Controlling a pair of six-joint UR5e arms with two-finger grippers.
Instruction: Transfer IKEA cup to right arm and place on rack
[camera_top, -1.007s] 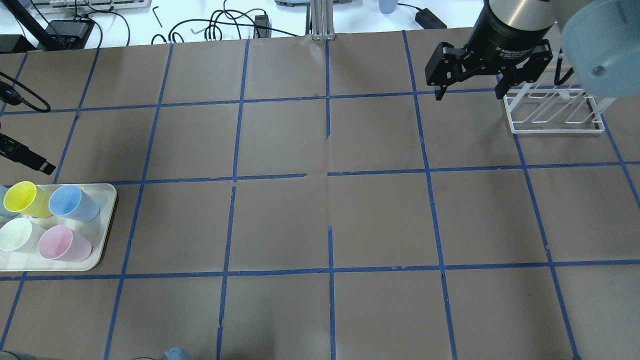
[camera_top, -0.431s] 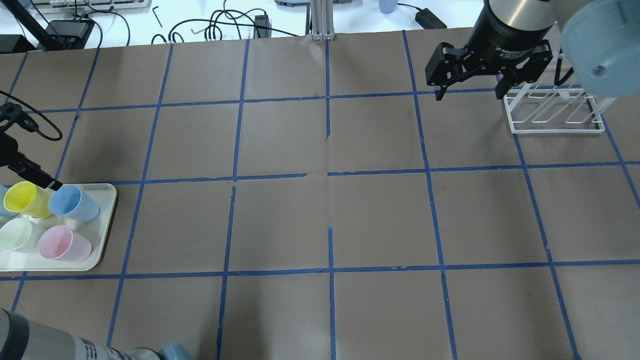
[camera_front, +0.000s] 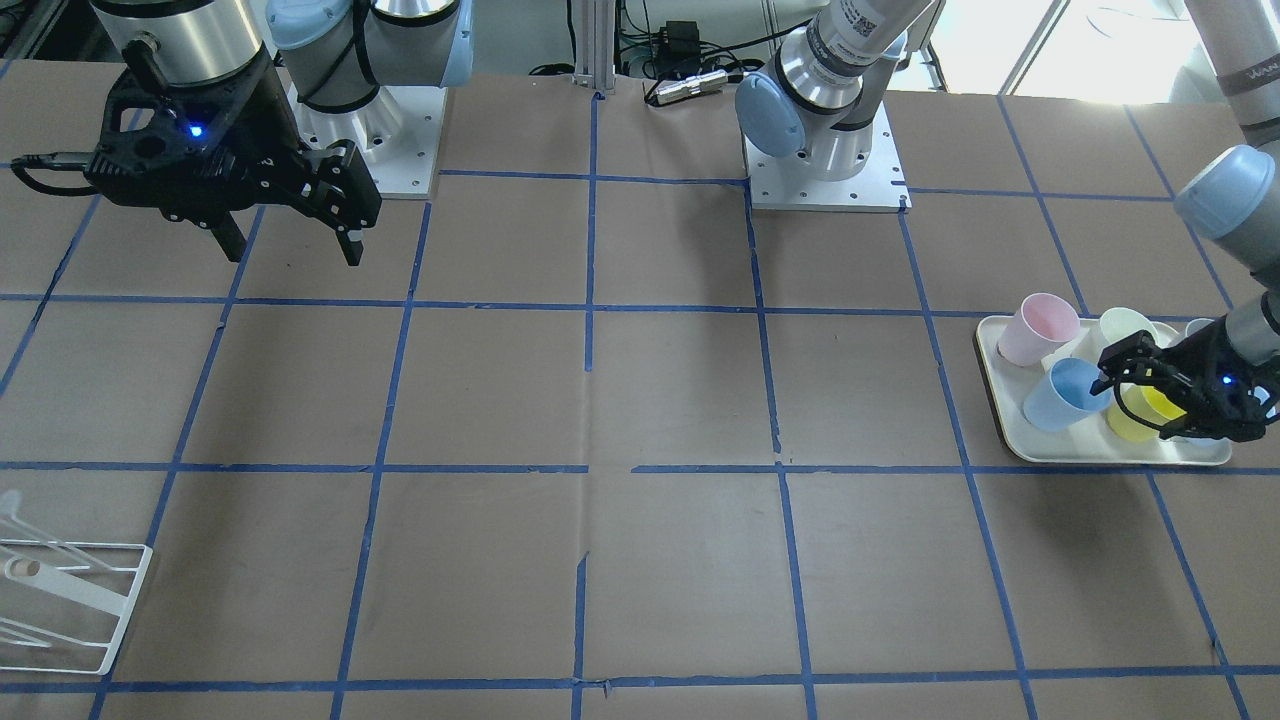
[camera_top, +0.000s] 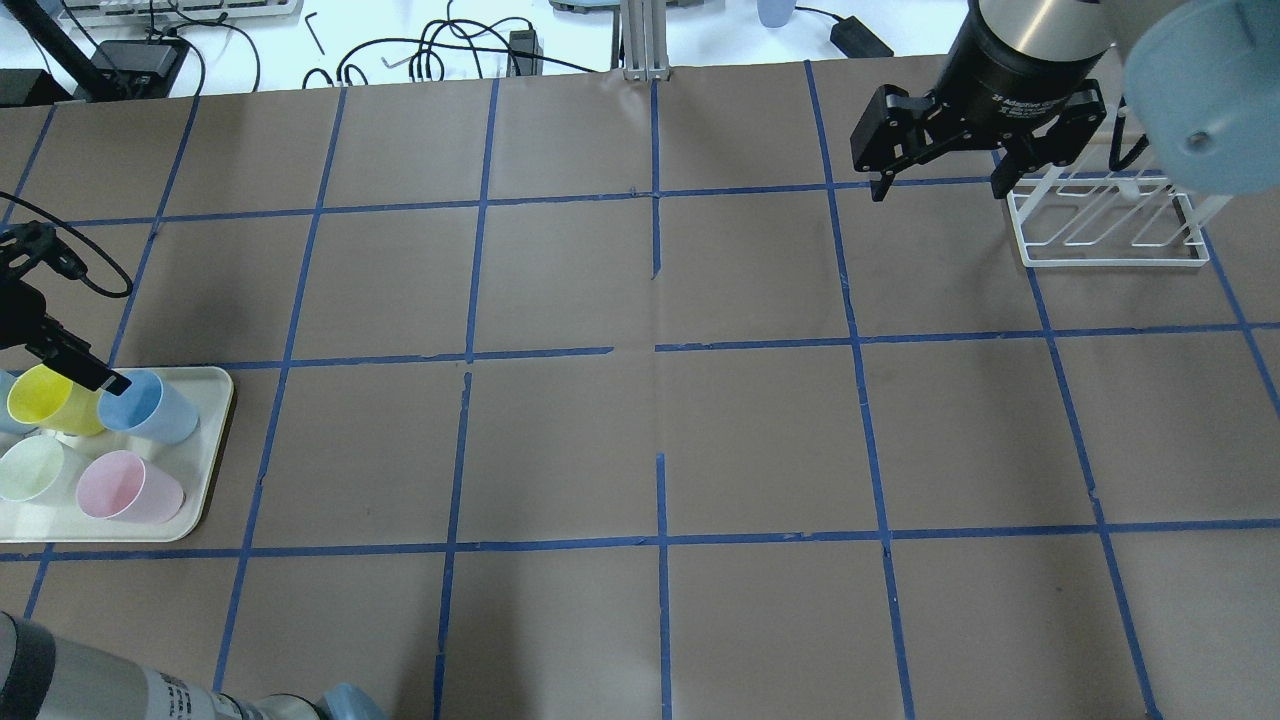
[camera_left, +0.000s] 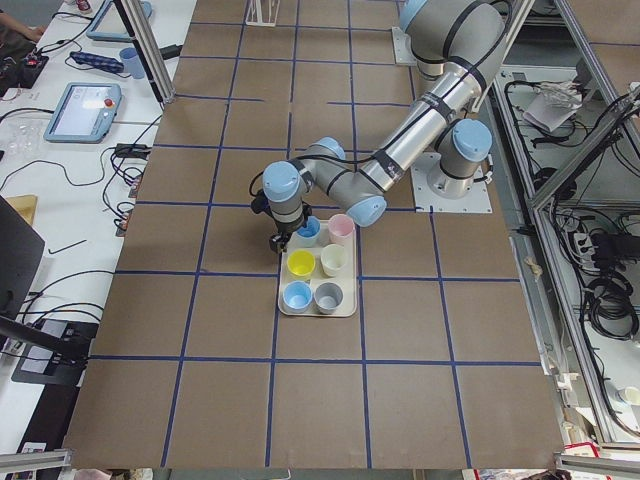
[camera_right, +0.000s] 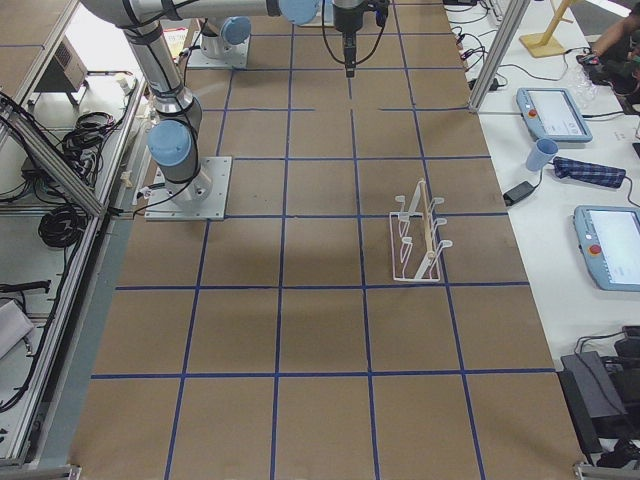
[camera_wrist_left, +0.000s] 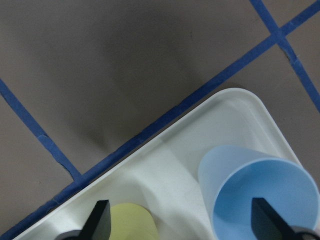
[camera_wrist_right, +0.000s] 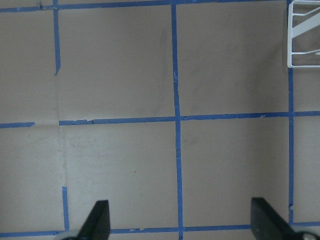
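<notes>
A pale blue IKEA cup (camera_top: 147, 405) stands in the cream tray (camera_top: 205, 490) beside the yellow cup (camera_top: 42, 398); it also shows in the front view (camera_front: 1058, 396) and the left wrist view (camera_wrist_left: 260, 195). A second blue cup (camera_left: 297, 295) stands at the tray's other end. My left gripper (camera_front: 1160, 400) is open and empty over the yellow cup, with one finger (camera_top: 95, 372) at the blue cup's rim. My right gripper (camera_top: 940, 185) is open and empty, high above the table beside the white wire rack (camera_top: 1105, 225).
The tray also holds a pink cup (camera_top: 128, 487), a pale green cup (camera_top: 38, 468) and a grey cup (camera_left: 329, 295). The rack stands at the far right (camera_right: 420, 240). The brown table has a blue tape grid (camera_top: 660, 345). Cables lie beyond the far edge.
My left gripper has moved in from the left edge over the tray, down to the yellow and blue cups. The left arm's elbow has come into view at bottom left. The right arm stayed put.
</notes>
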